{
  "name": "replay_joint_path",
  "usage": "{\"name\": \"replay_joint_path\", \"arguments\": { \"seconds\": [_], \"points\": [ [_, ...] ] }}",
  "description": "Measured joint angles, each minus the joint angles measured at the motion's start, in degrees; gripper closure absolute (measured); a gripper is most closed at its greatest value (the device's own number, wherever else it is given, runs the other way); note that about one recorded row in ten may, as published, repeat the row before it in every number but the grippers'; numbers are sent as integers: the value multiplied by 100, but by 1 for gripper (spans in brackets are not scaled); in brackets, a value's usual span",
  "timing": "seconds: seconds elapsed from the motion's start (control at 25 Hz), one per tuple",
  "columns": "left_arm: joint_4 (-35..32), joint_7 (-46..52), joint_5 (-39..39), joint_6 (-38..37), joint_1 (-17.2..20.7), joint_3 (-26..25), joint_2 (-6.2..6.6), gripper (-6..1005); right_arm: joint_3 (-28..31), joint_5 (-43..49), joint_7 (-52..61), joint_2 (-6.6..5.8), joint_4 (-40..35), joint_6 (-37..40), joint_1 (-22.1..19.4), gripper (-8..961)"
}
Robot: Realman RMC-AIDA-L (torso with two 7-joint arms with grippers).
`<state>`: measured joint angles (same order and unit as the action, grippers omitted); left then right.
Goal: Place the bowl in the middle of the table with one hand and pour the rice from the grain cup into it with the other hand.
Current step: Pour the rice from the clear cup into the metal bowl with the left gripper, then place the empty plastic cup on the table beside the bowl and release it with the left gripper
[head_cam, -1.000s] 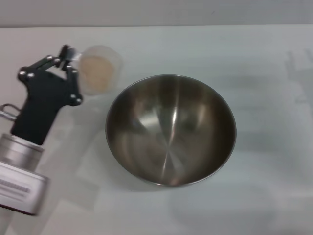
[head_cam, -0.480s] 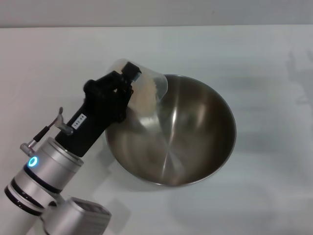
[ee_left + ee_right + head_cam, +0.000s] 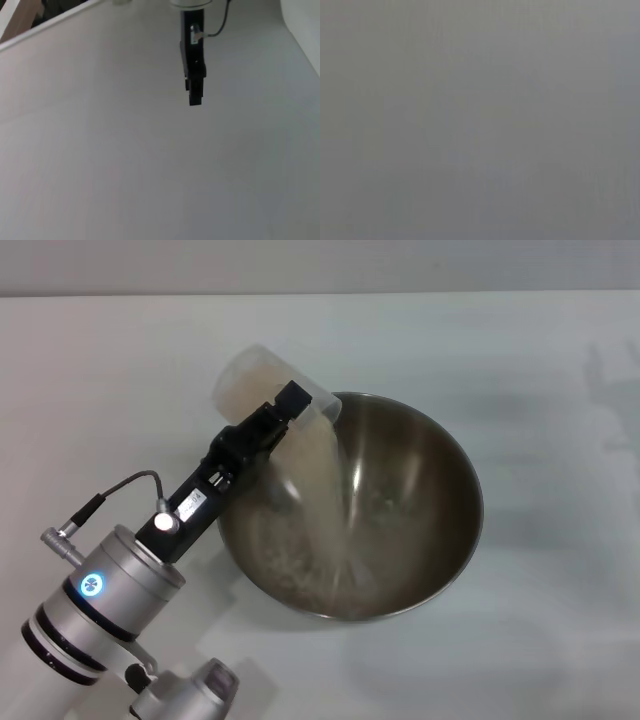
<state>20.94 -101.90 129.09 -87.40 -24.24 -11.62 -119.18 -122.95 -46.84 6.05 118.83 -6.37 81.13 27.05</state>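
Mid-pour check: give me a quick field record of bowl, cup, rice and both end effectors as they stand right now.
bowl: steel bowl upright on the white table, about mid-table
grain cup: clear cup tipped, its mouth over the bowl's left rim
rice: stream of grains falling from the cup; some already scattered on the bowl floor
left end effector: gripping the cup above the bowl's left edge
right end effector: visible at the top of the left wrist view; right wrist view shows only blank grey
spill: none visible on the table
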Motion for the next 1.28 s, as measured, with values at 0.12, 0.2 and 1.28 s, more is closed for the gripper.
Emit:
{"name": "replay_joint_path", "arguments": {
  "seconds": [0.12,0.2,1.28],
  "points": [
    [23,-302,40,-2,-23,2,0,969,0,0,-40,0,-14,0,2,466],
    [27,-487,48,1,-36,1,0,969,0,-6,-42,0,-16,0,2,466],
    [214,-1747,116,520,-10,-67,-1,961,0,-37,-42,26,-43,357,-101,467]
  ]
}}
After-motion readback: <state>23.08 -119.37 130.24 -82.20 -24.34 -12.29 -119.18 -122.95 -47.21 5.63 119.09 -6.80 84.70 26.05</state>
